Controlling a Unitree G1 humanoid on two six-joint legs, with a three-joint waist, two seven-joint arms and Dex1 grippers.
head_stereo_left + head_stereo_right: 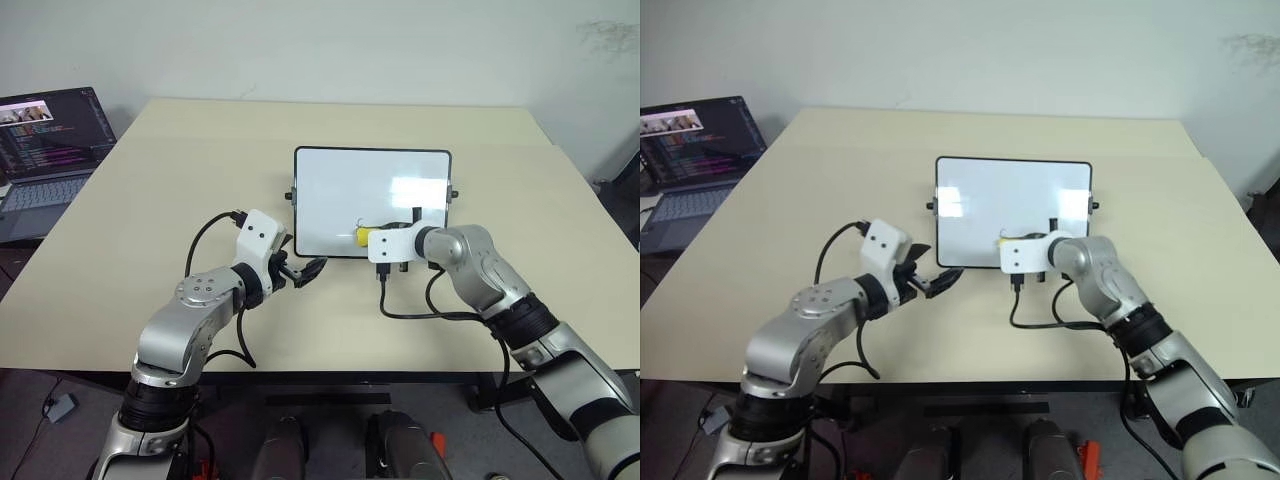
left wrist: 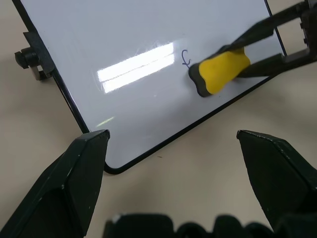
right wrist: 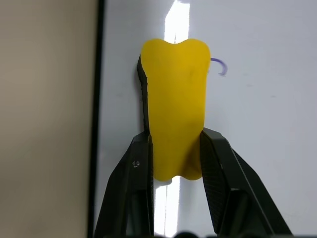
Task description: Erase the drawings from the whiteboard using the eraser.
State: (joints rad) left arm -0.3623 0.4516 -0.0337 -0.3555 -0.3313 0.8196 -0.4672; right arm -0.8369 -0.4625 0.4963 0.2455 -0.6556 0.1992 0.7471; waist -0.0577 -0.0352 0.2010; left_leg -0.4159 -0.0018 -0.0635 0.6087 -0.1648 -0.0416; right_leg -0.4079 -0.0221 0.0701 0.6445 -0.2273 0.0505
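The whiteboard (image 1: 340,190) stands tilted on the table, glossy white in a thin black frame. My right gripper (image 3: 176,144) is shut on the eraser (image 3: 174,104), whose yellow top faces the wrist camera and whose black base presses on the board near its lower edge. One small dark curl of the drawings (image 2: 185,58) shows beside the eraser (image 2: 220,72); the eraser hides anything under it. My left gripper (image 1: 305,272) stands open with nothing between its fingers, just off the board's near left corner and apart from it.
An open laptop (image 1: 45,150) sits at the far left, beyond the table's edge. The beige table (image 1: 150,200) has free room all around the board. Black cables loop from both wrists onto the tabletop.
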